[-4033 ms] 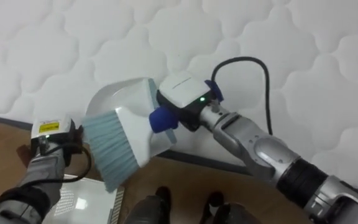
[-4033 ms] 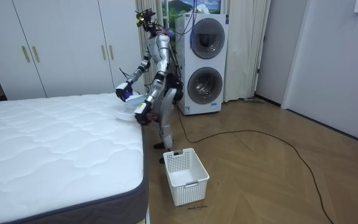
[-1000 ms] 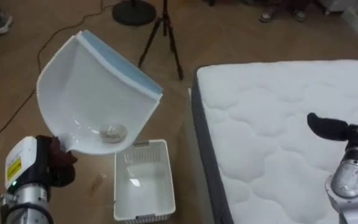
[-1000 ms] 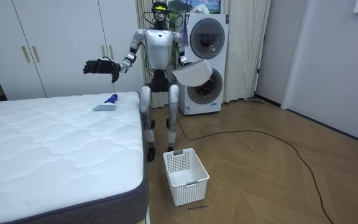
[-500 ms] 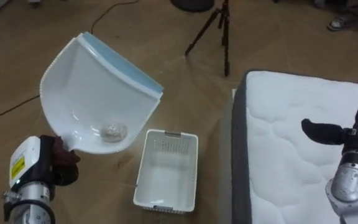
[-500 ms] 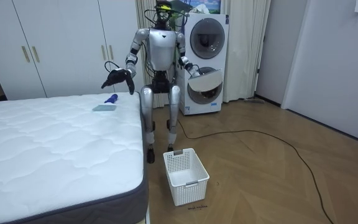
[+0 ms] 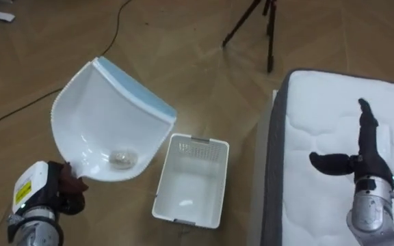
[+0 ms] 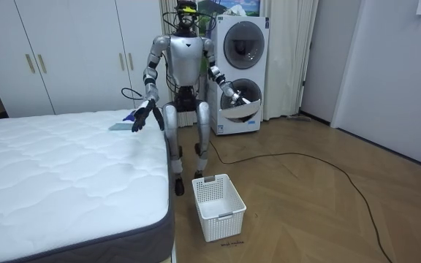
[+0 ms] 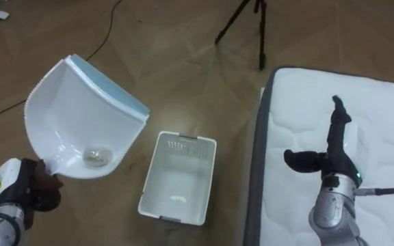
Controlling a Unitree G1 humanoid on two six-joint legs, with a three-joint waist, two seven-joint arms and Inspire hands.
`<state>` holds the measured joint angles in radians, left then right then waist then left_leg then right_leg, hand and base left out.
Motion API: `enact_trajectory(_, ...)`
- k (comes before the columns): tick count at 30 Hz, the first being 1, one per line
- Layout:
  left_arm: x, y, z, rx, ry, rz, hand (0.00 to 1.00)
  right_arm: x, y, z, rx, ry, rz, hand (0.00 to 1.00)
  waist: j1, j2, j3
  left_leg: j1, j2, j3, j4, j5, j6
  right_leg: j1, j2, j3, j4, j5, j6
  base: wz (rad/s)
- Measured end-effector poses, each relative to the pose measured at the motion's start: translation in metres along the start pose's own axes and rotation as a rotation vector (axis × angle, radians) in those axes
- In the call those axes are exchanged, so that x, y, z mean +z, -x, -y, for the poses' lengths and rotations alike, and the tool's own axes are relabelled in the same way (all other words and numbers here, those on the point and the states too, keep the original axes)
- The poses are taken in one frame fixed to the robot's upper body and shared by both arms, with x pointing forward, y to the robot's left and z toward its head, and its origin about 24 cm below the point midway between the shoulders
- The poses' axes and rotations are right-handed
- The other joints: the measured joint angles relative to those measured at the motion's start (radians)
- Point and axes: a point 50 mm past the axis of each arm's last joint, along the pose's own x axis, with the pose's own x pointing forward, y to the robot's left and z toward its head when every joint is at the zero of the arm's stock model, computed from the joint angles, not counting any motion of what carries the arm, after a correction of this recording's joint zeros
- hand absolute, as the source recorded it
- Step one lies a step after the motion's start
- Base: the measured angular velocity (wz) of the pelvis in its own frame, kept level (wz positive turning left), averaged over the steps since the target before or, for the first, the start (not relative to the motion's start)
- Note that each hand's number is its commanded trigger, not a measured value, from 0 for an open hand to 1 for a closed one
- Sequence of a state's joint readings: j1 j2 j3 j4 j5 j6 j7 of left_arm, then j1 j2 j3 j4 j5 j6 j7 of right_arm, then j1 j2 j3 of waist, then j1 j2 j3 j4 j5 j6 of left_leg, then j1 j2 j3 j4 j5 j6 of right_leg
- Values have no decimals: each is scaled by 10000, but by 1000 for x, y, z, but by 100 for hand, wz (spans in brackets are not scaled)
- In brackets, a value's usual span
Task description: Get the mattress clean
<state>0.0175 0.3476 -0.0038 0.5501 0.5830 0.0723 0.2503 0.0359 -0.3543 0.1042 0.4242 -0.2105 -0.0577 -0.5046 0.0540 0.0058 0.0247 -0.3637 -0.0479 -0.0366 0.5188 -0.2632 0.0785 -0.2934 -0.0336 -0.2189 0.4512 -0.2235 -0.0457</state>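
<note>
My left hand [image 7: 61,188] is at the lower left, shut on the handle of a white dustpan [image 7: 104,119] with a blue lip. The pan is held tilted, mouth up, over the wooden floor, and a small crumpled scrap [image 7: 120,158] lies in its bowl. A white slatted basket [image 7: 200,145] stands on the floor just right of the pan, beside the bed [image 7: 320,102]. My right hand [image 7: 362,154] hovers open over the white quilted mattress. In the room view a blue-handled brush [image 8: 122,125] lies on the mattress corner near that hand [image 8: 143,117].
I stand at the bed's far corner, before a stacked washer and dryer [image 8: 240,66]. A tripod [image 7: 264,24] stands on the floor beyond the bed. A dark cable [image 7: 19,109] runs across the floor on my left. White wardrobes [image 8: 71,51] line the wall.
My right arm has risen a little and its hand has opened over the mattress corner. The dustpan has risen a little. My head's view has shifted.
</note>
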Motion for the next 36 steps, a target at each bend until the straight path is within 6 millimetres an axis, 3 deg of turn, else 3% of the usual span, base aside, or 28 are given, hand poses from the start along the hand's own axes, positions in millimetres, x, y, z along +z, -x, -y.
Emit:
enact_trajectory(5, -2, -20, -25, 166, -1107, 121, 100, -11, 3, -9, 677, 988, -69, 0, -329, 142, 57, -514, -29, 40, 139, 17, 27, -515, -74, -50, 225, -39, 43, 6)
enact_trajectory(7, 0, -26, -36, 271, -1411, 246, 100, -11, 4, -10, 774, 1015, -47, 0, -459, 296, 143, -768, -45, 69, 214, 28, 46, -804, -114, -56, 364, -41, 47, 0)
enact_trajectory(8, 4, -30, -41, 264, -1606, 365, 100, -11, 4, -12, 840, 1036, -36, 0, -506, 421, 140, -964, -52, 96, 275, 29, 48, -999, -144, -57, 422, -50, 63, 0)
enact_trajectory(10, 10, -36, -48, 162, -2012, 627, 100, -9, 4, -15, 1032, 1088, 89, 0, -551, 560, 173, -1214, -117, 208, 335, 62, 101, -1387, -334, -150, 834, -141, 104, 7)
enact_trajectory(12, 20, -41, -52, -20, -2492, 973, 100, -4, 2, -19, 1259, 1237, 326, 0, -855, 796, 207, -1529, -205, 518, 376, 123, 207, -1841, -652, -322, 1319, -322, 151, 24)
enact_trajectory(21, 21, -48, -53, -1629, -4321, 1064, 100, -3, 10, -34, 2186, 2048, 814, 0, -1422, 1267, 215, -2375, -518, 946, 707, 172, 298, -3042, -1299, -283, 2558, -781, 235, 7)
enact_trajectory(24, 27, -53, -54, -1866, -4734, 1022, 100, -2, 6, -32, 2113, 2177, 885, 0, -1490, 1483, 262, -2648, -494, 1340, 737, 227, 400, -3466, -1351, 41, 2832, -833, 263, 7)
enact_trajectory(34, 16, -60, -62, -2840, -5846, 121, 100, 18, -2, -31, 2147, 2866, 2219, 0, -1934, 1719, 226, -3271, -510, 1879, 1065, 255, 473, -4442, -1483, 536, 3532, -1089, 82, -6)
enact_trajectory(36, 12, -59, -62, -3080, -5884, -174, 100, 20, -1, -30, 2105, 2829, 2330, 0, -2047, 1846, 223, -3228, -510, 2056, 1059, 254, 472, -4474, -1554, 579, 3684, -1196, 79, 9)
